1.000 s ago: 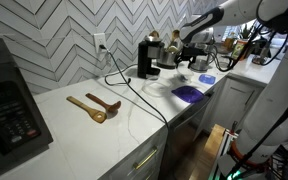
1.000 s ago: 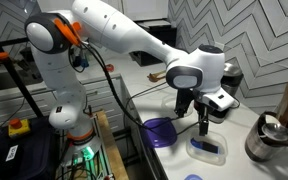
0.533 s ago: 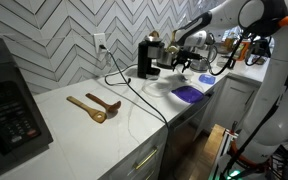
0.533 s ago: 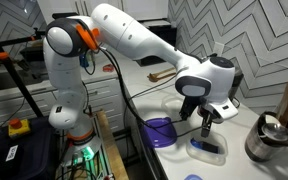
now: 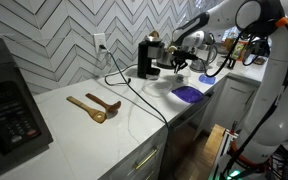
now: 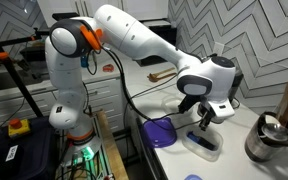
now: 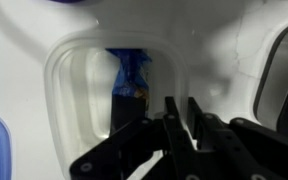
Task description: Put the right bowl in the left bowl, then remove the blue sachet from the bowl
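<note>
In the wrist view a small pale bowl (image 7: 84, 85) lies on the white counter with the blue sachet (image 7: 132, 68) inside, near its far wall. My gripper (image 7: 181, 100) stands over the bowl's right wall with its two fingers drawn close, one on each side of the wall. In an exterior view the gripper (image 6: 205, 124) reaches down into this clear bowl (image 6: 206, 145), and the wide purple bowl (image 6: 160, 131) sits just beside it near the counter's edge. The purple bowl (image 5: 189, 93) and gripper (image 5: 181, 65) also show from across the counter.
A black coffee machine (image 5: 147, 57) with a trailing cable (image 5: 134, 95) stands behind the bowls. Two wooden spoons (image 5: 94, 106) lie mid-counter. A metal kettle (image 6: 269, 140) stands close to the small bowl. A black appliance (image 5: 4, 100) fills the counter's other end.
The gripper has come down into the small bowl and its fingers have drawn together from wide open onto the bowl's wall.
</note>
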`<state>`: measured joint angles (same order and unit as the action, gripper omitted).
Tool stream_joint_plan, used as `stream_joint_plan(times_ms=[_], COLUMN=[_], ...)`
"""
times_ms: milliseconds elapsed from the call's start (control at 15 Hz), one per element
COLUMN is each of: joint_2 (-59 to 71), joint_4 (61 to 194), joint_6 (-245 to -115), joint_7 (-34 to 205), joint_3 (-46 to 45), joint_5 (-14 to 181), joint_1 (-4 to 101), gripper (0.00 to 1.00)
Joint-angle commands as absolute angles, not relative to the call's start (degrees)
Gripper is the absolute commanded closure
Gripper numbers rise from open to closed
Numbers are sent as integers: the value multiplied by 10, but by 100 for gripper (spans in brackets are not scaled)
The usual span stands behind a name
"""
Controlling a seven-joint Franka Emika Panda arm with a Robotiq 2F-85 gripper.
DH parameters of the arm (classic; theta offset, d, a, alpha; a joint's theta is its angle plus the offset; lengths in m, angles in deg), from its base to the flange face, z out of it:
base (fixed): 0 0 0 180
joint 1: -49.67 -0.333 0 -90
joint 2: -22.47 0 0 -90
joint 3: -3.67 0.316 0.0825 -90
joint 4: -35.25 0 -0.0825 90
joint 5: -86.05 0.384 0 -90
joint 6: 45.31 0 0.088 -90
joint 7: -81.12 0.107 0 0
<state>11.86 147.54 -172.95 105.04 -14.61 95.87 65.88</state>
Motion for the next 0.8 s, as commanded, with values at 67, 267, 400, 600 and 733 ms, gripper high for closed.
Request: stream_joint_plan(times_ms=[67, 267, 400, 600, 733], joint_2=[145, 167, 180, 173, 178], joint_4=[1473, 1470, 1466, 1459, 1459], joint_6=[-1683, -1646, -1623, -1628, -1626], joint_7=[1158, 1231, 1271, 1264, 1269], joint_3=[-148, -144, -138, -130, -126], joint_5=[935, 914, 899, 905, 904], joint_1=[643, 633, 627, 633, 631], gripper=[100, 98, 98, 98, 93])
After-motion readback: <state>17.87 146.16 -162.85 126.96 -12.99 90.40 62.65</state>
